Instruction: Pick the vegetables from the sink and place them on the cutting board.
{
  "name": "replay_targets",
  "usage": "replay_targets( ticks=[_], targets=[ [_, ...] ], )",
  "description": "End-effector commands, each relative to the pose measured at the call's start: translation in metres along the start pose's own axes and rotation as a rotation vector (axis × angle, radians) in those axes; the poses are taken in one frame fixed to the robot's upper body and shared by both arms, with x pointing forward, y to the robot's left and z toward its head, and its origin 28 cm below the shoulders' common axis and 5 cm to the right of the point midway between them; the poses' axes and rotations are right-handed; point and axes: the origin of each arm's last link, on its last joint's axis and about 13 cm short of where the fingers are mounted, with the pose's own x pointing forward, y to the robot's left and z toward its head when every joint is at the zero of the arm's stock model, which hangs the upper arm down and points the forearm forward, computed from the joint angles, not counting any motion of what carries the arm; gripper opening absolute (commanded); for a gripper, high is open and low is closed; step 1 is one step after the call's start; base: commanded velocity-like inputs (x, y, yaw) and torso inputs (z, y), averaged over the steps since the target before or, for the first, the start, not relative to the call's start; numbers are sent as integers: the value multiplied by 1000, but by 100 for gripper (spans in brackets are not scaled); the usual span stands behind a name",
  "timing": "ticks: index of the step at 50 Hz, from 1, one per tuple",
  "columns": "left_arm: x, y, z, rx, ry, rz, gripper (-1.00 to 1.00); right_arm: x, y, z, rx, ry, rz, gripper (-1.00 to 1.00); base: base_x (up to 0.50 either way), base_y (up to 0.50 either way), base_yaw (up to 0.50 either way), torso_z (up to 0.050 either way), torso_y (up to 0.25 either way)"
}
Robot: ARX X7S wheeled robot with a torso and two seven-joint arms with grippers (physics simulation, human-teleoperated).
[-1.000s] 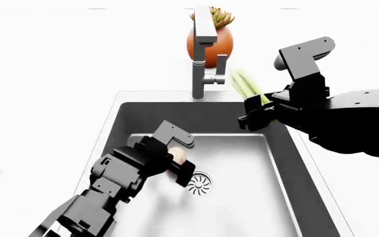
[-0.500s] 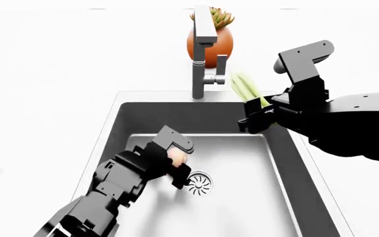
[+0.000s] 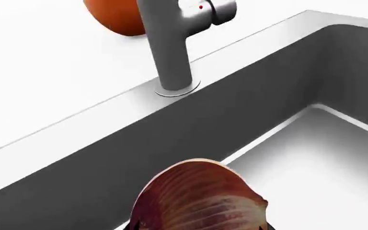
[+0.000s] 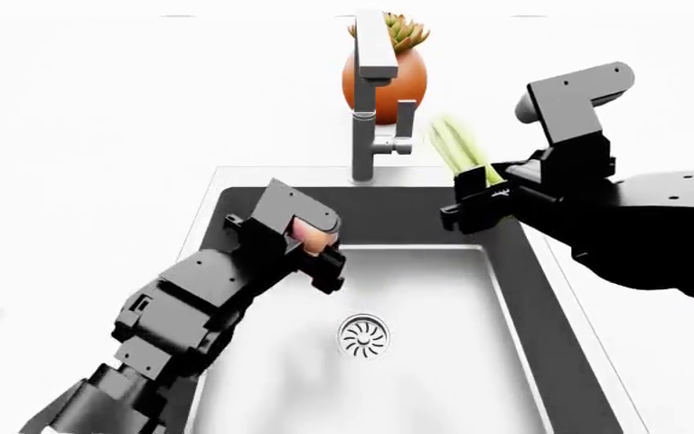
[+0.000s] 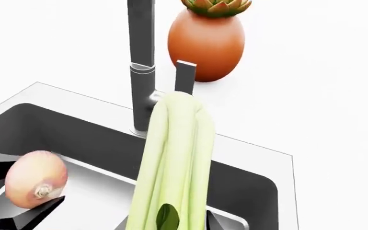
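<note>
My left gripper is shut on the pinkish-tan onion and holds it above the sink, near the back left of the basin. The onion fills the near part of the left wrist view and shows in the right wrist view. My right gripper is shut on the light green celery stalk, held over the sink's back right rim with its free end pointing toward the faucet. The celery runs up the right wrist view. The cutting board is just barely in view at the right edge of the head view.
A green succulent in an orange pot stands behind the faucet on the white counter. The round slotted drain lies in the basin floor. The faucet handle juts out close to the celery's tip.
My left gripper has risen from near the drain toward the sink's back left, carrying the onion. My right gripper with the celery has shifted slightly up and right.
</note>
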Motion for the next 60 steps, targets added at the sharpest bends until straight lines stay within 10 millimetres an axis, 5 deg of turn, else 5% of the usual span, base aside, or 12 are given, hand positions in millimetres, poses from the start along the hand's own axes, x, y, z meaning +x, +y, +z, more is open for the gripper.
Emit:
replay_targets(
  ticks=[1,17,31,45,60],
  targets=[
    [-42,0,39,12,-208,32,-100,-13,3,3,52,-124,-37,-100,0,0,0,0,0],
    [-92,-3,62,-58,-346,130,-100,-36,14,-8,76,-275,-84,-100,0,0,0,1,146],
    [-129,-20,31,-140,-418,181,-100,-59,30,-30,116,-388,-81,-100,-172,0,0,0,0],
    [-141,-31,39,-134,-505,206,-100,-71,38,-36,94,-453,-115,-100,-500,-8,0,0,0],
    [-142,-34,45,-134,-521,205,-100,-71,39,-39,97,-484,-111,-100,-92,-498,0,0,0]
  ],
)
